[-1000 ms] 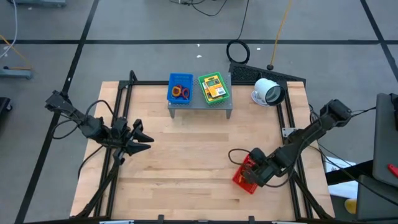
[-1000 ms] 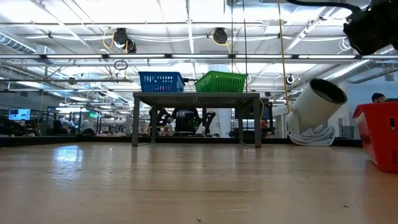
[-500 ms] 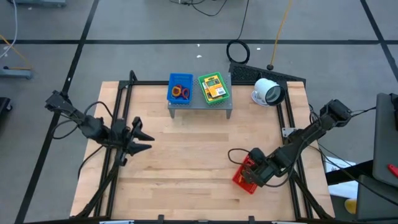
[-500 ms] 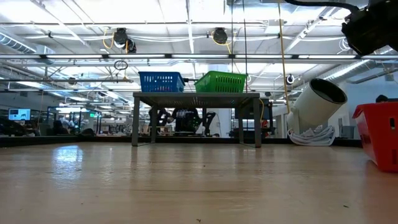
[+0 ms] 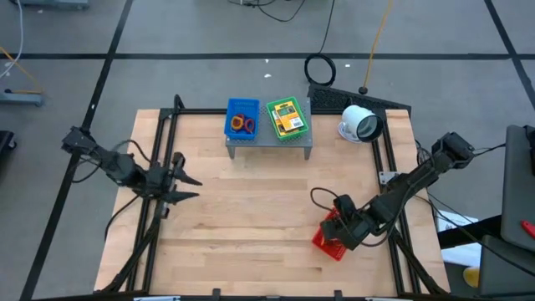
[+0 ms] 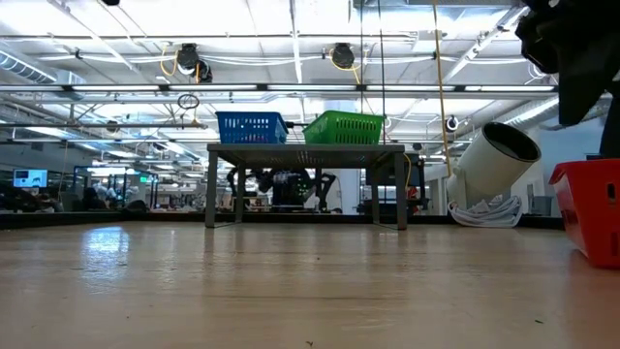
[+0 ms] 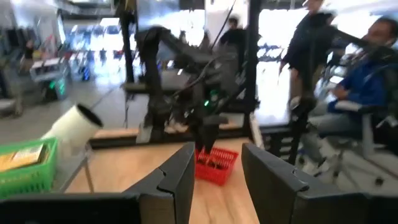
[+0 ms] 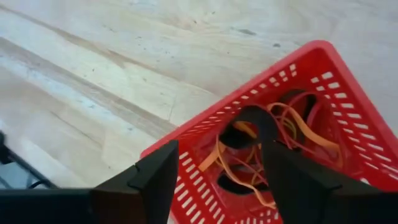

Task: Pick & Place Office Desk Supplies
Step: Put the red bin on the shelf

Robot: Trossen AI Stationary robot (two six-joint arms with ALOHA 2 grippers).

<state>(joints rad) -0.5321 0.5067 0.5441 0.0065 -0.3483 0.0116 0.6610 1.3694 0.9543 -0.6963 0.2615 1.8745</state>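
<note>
On the wooden counter [image 5: 251,209], sorting looks partly done: on the grey shelf [image 5: 269,140] at the far edge, the blue basket [image 5: 242,119] holds a few bands and the green basket [image 5: 287,117] holds yellow packets. The red basket [image 8: 292,155] near the right front edge is still tangled with tan and orange rubber bands [image 8: 292,134], so work remains. The right gripper [image 8: 214,177] hovers just above that basket, jaws apart and empty. The left gripper [image 5: 185,181] waits over the counter's left side, jaws apart.
</note>
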